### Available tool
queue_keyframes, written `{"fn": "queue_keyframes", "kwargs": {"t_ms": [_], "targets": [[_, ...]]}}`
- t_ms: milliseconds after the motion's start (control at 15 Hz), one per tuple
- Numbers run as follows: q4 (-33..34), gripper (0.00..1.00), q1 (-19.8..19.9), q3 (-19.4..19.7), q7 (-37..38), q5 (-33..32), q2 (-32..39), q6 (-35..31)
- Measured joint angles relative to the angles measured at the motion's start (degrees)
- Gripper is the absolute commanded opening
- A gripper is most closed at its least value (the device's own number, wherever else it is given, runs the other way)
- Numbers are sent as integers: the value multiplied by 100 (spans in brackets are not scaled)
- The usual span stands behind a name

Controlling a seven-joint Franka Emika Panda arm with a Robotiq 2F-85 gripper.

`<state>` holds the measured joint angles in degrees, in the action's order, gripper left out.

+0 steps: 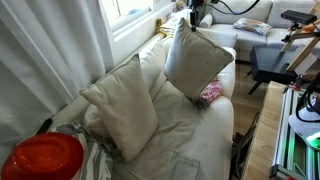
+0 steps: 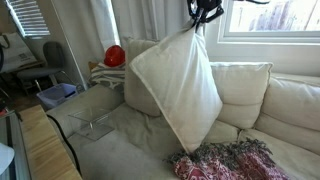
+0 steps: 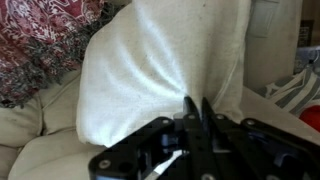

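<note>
Gripper clamped on pillow corner, top centre | arm cut off by frame edge | red throw mostly hidden behind pillow, centre right

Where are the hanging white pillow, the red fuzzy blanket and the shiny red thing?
white pillow [image 2: 180,90], in an exterior view, middle of its hanging face.
red fuzzy blanket [image 2: 222,162], in an exterior view, middle of the heap.
shiny red thing [image 1: 42,157], in an exterior view, middle of its rounded top.

End effector high, jaws pinched together
</note>
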<state>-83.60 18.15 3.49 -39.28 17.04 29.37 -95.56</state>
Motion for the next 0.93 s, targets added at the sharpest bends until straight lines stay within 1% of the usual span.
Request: {"fn": "queue_keyframes", "kwargs": {"t_ms": [333, 600, 800, 933], "targets": [[287, 2, 94, 182, -40, -394, -254, 5], [428, 2, 98, 251, -71, -754, -302, 3], [368, 2, 85, 246, -71, -774, -263, 3], [216, 2, 51, 197, -71, -772, -197, -40]]}}
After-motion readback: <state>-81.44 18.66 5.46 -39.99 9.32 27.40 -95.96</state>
